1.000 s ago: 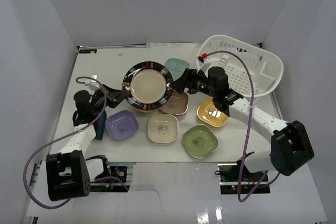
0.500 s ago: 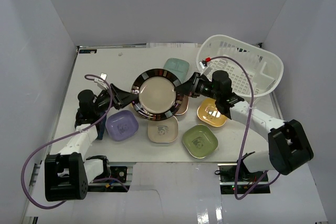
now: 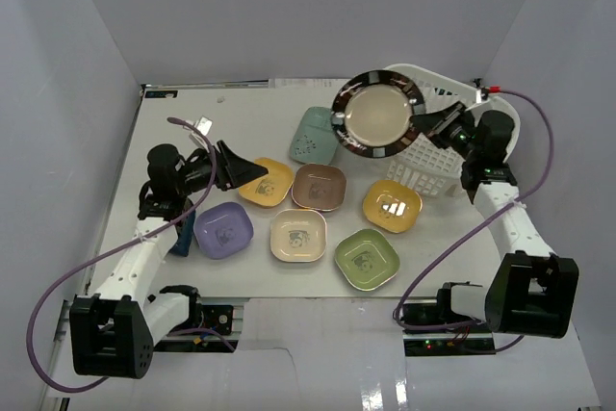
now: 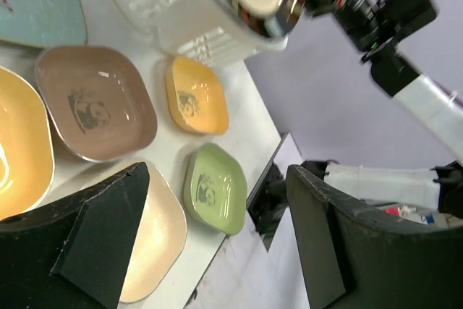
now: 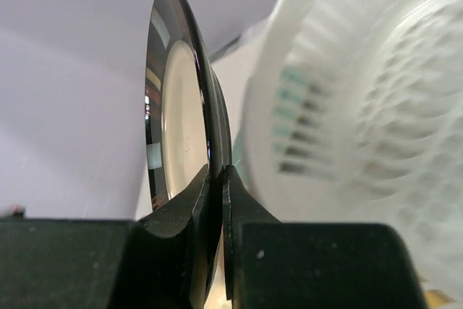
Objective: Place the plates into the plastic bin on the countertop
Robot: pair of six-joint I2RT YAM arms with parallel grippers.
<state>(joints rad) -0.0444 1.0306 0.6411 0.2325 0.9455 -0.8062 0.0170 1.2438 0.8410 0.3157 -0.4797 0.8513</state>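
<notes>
My right gripper (image 3: 418, 122) is shut on the edge of the round black-rimmed cream plate (image 3: 377, 115), holding it tilted in the air over the left end of the white plastic bin (image 3: 486, 156). In the right wrist view the plate (image 5: 181, 106) stands edge-on between the shut fingers of the gripper (image 5: 217, 179), beside the bin's wall (image 5: 362, 106). My left gripper (image 3: 250, 169) hangs open and empty over the yellow plate (image 3: 269, 183). Mint (image 3: 315, 137), brown (image 3: 320, 187), orange (image 3: 392, 205), cream (image 3: 297, 235), green (image 3: 367, 258) and purple (image 3: 222, 229) plates lie on the countertop (image 3: 192, 122).
A dark blue plate (image 3: 182, 231) shows partly under my left arm. In the left wrist view the open gripper (image 4: 217, 229) frames the green plate (image 4: 213, 189) and cream plate (image 4: 155, 229), near the countertop's front edge. White walls enclose the scene.
The round plate passed from my left gripper to my right. The right gripper shut on it and carried it up and right to the bin. The left gripper opened and rose a little.
</notes>
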